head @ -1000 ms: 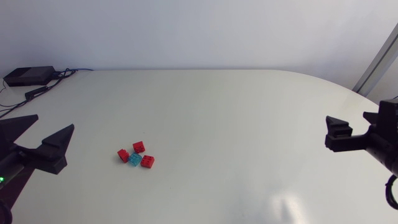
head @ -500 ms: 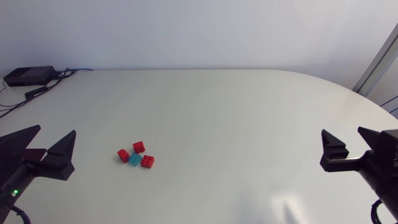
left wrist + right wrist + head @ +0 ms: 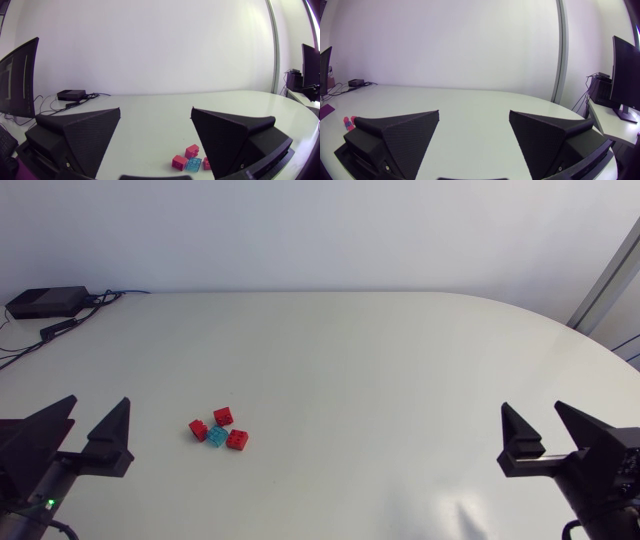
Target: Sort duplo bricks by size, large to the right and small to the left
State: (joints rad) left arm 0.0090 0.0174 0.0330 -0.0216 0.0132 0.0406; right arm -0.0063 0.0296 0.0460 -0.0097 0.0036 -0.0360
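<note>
Head view: left pincer (image 3: pixel 97 400) spread wide, holding nothing. Right pincer (image 3: pixel 532 406) equally wide, also empty. Cluster of small duplo bricks on the table (image 3: pixel 380 360), near the left pincer, ahead of it and toward its right finger: three red bricks (image 3: pixel 223 416) packed close around one blue brick (image 3: pixel 217 435). In the left wrist view, partly hidden behind that right finger. Well apart from the right pincer, far off beyond its left finger.

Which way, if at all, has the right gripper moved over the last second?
Yes. In the head view the right gripper has shifted toward the near side of the table, farther from its far edge, fingers open.
</note>
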